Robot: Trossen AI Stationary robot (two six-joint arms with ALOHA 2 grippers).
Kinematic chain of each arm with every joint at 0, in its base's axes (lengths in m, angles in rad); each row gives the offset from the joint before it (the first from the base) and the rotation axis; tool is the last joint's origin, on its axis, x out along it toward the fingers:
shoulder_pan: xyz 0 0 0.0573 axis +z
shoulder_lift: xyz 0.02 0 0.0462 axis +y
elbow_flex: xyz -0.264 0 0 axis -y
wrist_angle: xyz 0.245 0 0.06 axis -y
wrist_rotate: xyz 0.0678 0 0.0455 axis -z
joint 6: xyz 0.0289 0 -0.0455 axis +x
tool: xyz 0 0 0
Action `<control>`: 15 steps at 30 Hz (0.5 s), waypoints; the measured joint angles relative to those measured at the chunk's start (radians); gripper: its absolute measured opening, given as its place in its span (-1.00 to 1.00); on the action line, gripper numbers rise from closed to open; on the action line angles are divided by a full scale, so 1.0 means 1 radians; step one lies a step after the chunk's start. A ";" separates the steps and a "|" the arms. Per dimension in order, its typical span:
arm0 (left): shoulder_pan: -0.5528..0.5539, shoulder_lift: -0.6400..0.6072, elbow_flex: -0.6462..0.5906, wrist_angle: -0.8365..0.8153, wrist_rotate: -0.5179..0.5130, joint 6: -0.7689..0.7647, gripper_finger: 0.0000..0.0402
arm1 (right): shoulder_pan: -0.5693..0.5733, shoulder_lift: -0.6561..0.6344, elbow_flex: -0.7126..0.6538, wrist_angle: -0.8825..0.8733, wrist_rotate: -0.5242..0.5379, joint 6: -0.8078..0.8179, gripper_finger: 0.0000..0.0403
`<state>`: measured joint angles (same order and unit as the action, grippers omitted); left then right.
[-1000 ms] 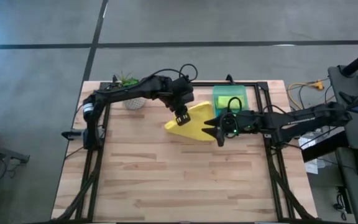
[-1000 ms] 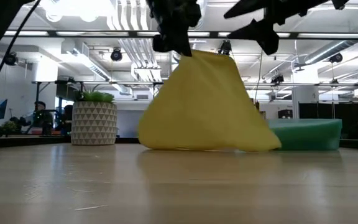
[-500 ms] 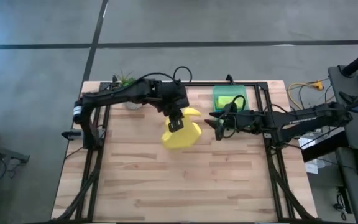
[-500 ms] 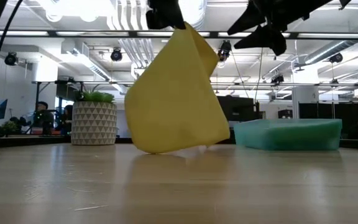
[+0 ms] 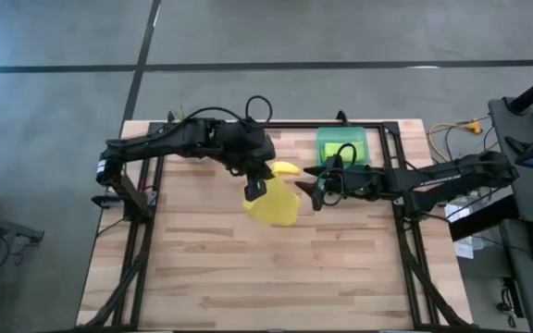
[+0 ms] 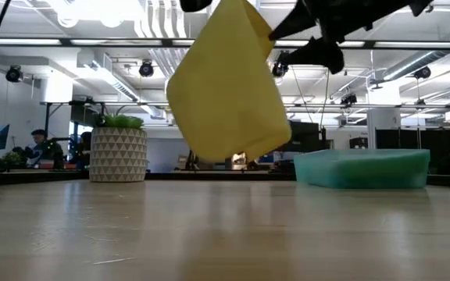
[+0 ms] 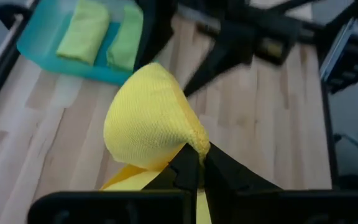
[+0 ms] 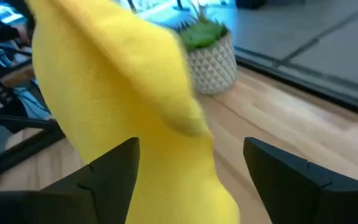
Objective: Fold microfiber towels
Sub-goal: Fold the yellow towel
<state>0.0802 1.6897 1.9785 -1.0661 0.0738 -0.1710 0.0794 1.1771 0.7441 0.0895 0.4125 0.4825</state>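
A bright yellow microfiber towel (image 6: 225, 86) hangs in the air over the middle of the table, below my left gripper (image 5: 255, 188), which is shut on it. My right gripper (image 5: 311, 194) stands open just to the right of the towel, level with its upper part. In the right wrist view the towel (image 8: 123, 106) hangs in front of that gripper's spread fingers. Two folded lime green towels (image 7: 89, 31) lie in the translucent green bin (image 5: 342, 145) at the far right. My left gripper pinches a bunched edge of the yellow towel (image 7: 194, 140) between its two fingertips, slanting down from above. A rounded bulge of cloth stands beyond the fingers. The rest hangs slack below, and its lowest edge (image 6: 233, 156) is clear of the table. Whether my right gripper touches the towel, I cannot tell.
A white patterned plant pot (image 6: 118, 152) stands at the far left of the table. The bin (image 6: 362, 168) sits at the far right. Bare wooden tabletop (image 5: 276, 268) lies on the near side of both arms.
My right gripper has let go of the towel's right corner and opened. That corner has dropped and swung in under my left gripper. My left gripper has risen and shifted slightly left, lifting the towel's lower edge off the table.
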 joint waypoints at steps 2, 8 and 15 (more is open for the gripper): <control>-0.004 -0.007 0.000 0.028 0.002 -0.007 -1.00 | -0.008 0.031 0.000 0.079 0.001 -0.040 0.41; -0.012 -0.028 0.000 0.043 0.038 -0.008 -1.00 | -0.044 0.092 0.020 0.235 0.010 -0.144 0.26; -0.010 -0.065 0.000 0.019 0.038 -0.007 -1.00 | -0.043 0.068 0.089 0.088 -0.035 -0.212 -0.72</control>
<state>0.0704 1.6246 1.9781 -1.0469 0.1120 -0.1783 0.0361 1.2452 0.8330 0.1774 0.3773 0.2710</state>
